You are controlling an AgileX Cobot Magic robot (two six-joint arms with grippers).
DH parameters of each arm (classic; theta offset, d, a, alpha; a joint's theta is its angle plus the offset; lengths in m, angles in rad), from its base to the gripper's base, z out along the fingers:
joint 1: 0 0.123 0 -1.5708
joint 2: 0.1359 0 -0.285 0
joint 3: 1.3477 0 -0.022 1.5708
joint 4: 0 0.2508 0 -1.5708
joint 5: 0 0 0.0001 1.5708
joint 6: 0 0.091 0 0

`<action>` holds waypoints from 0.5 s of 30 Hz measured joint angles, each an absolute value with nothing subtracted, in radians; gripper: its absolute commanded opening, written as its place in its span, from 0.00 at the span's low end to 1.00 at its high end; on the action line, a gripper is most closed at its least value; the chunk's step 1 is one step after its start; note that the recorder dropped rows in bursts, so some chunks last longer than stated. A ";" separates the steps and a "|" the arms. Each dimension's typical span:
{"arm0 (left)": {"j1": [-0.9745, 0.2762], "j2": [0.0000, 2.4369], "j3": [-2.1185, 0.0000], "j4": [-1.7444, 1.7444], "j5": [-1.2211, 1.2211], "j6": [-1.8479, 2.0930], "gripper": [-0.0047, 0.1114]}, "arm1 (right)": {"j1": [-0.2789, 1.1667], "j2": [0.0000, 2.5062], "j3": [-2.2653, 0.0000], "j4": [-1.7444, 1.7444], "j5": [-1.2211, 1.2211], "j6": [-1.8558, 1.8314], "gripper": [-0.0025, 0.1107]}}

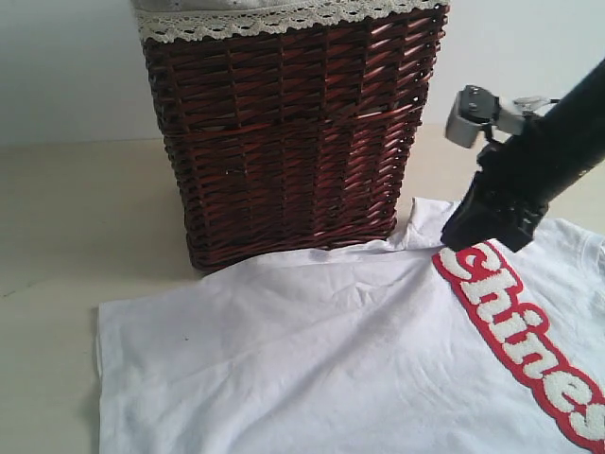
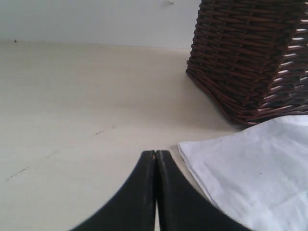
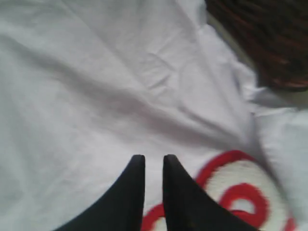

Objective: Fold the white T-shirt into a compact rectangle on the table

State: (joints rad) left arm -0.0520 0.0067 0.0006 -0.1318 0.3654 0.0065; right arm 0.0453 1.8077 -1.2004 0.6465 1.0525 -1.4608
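Note:
The white T-shirt [image 1: 331, 359] lies spread flat on the table [image 1: 76, 218], its red-outlined fuzzy lettering [image 1: 529, 340] running along the right side. My right gripper [image 1: 460, 238] is moving fast well above the shirt at the top end of the lettering, close to a sleeve. In the right wrist view its jaws [image 3: 150, 158] stand a narrow gap apart with only cloth [image 3: 120, 86] beneath them. My left gripper [image 2: 155, 154] is shut with nothing in it, well above bare table beside a corner of the shirt [image 2: 250, 173]. It does not show in the exterior view.
A tall dark brown wicker basket [image 1: 293, 132] with a lace-trimmed liner [image 1: 284, 17] stands at the back, its base touching the shirt's far edge. The basket [image 2: 255, 57] also shows ahead of the left gripper. Bare tabletop [image 2: 72, 96] stretches to the left.

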 measured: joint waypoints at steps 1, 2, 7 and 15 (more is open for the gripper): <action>-0.052 0.007 0.001 -0.132 0.365 0.006 0.04 | -0.002 1.832 -1.200 0.697 0.979 -1.637 0.43; -0.052 0.007 0.001 -0.132 0.365 0.006 0.04 | -0.022 1.854 -1.200 0.741 0.913 -1.741 0.48; -0.052 0.007 0.001 -0.132 0.365 0.006 0.04 | -0.044 2.000 -1.200 0.859 0.604 -1.910 0.49; -0.052 0.007 0.001 -0.132 0.365 0.006 0.04 | -0.044 2.020 -1.197 0.773 0.572 -1.886 0.23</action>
